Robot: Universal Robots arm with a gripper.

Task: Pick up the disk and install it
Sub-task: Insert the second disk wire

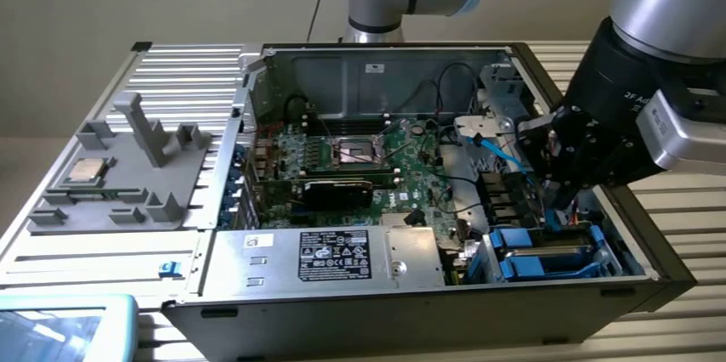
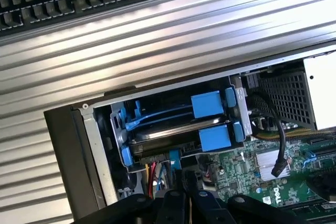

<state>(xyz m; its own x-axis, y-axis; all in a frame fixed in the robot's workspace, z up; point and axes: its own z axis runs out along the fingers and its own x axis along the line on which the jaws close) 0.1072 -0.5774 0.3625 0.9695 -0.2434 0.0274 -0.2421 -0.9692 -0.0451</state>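
Closed black pincer (image 2: 186, 195) poised just above silver-grey, blue-railed disk (image 2: 173, 132) seated in blue plastic bay (image 1: 542, 253): press evenly, squarely, avoiding cables.

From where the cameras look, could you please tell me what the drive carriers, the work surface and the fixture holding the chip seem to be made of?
Drive carriers: probably plastic, uniformly bright blue and matte, with moulded tabs.
Work surface: likely metal, silvery ribbed slats with bright streaks of reflected light.
Fixture: apparently plastic, flat matte grey with blocky posts; possibly printed, unclear.
Chip: metallic lid with a dull silver sheen.
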